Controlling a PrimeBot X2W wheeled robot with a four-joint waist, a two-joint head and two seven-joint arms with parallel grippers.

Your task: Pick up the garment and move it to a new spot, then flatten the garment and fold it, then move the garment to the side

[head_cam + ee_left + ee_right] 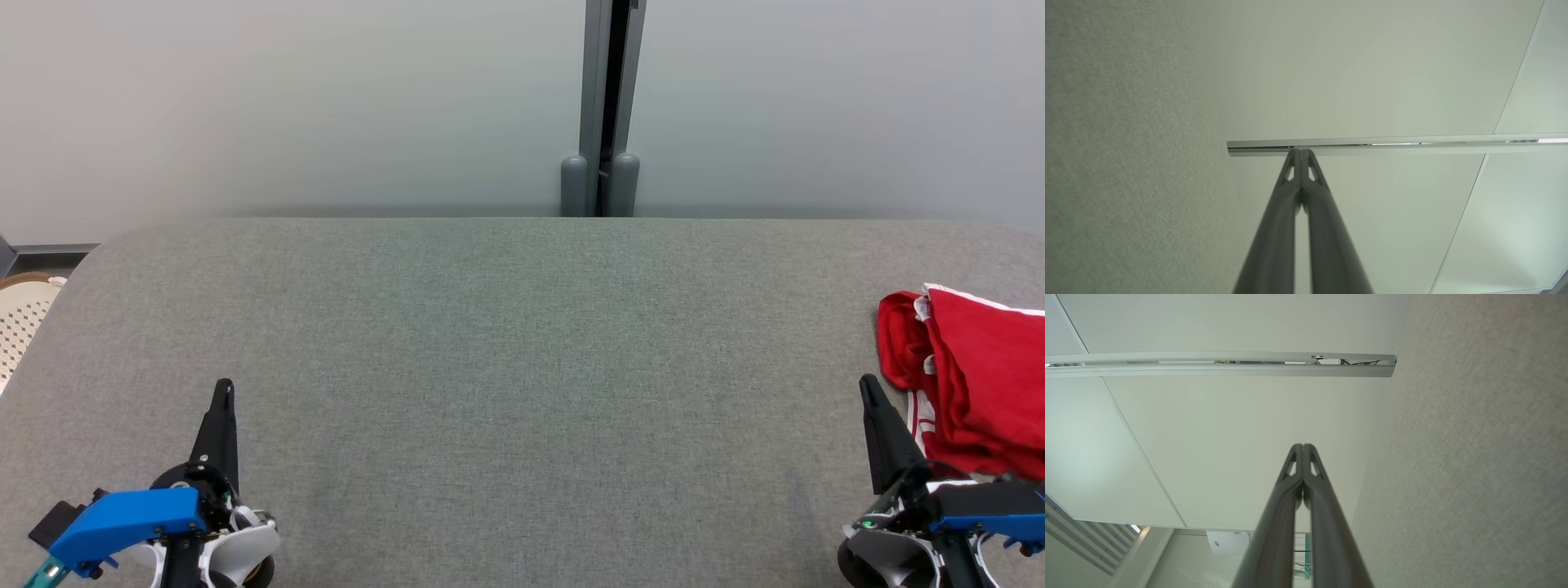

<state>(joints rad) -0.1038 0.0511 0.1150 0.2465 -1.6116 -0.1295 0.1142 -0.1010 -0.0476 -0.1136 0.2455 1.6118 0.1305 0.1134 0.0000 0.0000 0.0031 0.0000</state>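
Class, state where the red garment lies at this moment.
In the head view, the red garment lies folded on the grey table at the picture's right edge, just beside the shut right gripper.

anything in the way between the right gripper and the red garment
Nothing visible does. The shut right gripper has its tip right beside the left edge of the red garment on the grey table.

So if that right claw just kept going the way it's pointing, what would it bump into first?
Probably the pale wall panel beyond the table. The right gripper, shut, aims past the red garment, which lies to its right. Depth is hard to judge.
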